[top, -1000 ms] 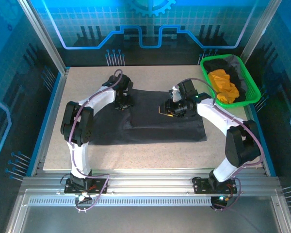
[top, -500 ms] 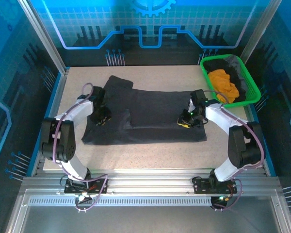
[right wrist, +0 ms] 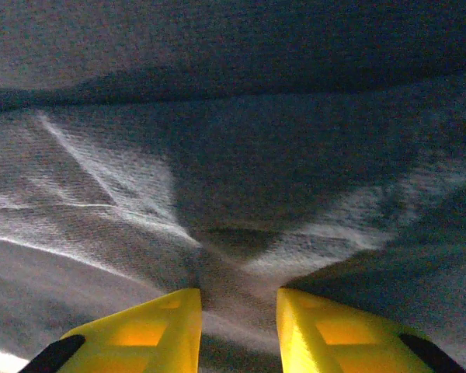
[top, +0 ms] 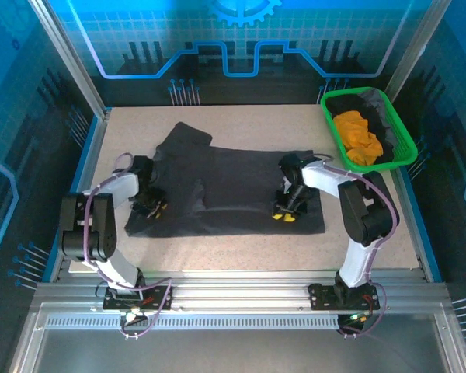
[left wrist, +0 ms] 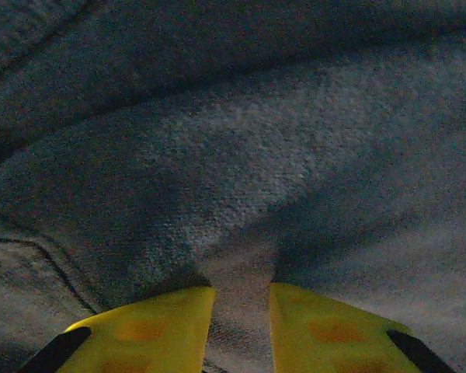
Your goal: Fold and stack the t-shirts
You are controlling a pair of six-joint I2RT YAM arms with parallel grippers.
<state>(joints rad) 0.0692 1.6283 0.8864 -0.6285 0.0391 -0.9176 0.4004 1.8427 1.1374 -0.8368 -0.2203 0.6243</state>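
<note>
Between the left gripper [top: 150, 207] and the right gripper [top: 285, 214], the charcoal t-shirt [top: 217, 186] lies spread on the table [top: 241, 252]; both have come from its far half to its near edge and narrowed, each pressing on the cloth with parted fingers, so we judge the shirt is being smoothed flat; the fabric looks soft, matte, creased toward each gripper.

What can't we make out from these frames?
Left wrist view: left fingers cut off by the bottom edge; too close to tell which part of the large charcoal-black fabric t-shirt they press on, or how many layers.
Right wrist view: same for the right fingers.
Top view: dark fabric t-shirt in the green plastic basket, partly covered by the bright orange fabric t-shirt and the basket wall.
</note>
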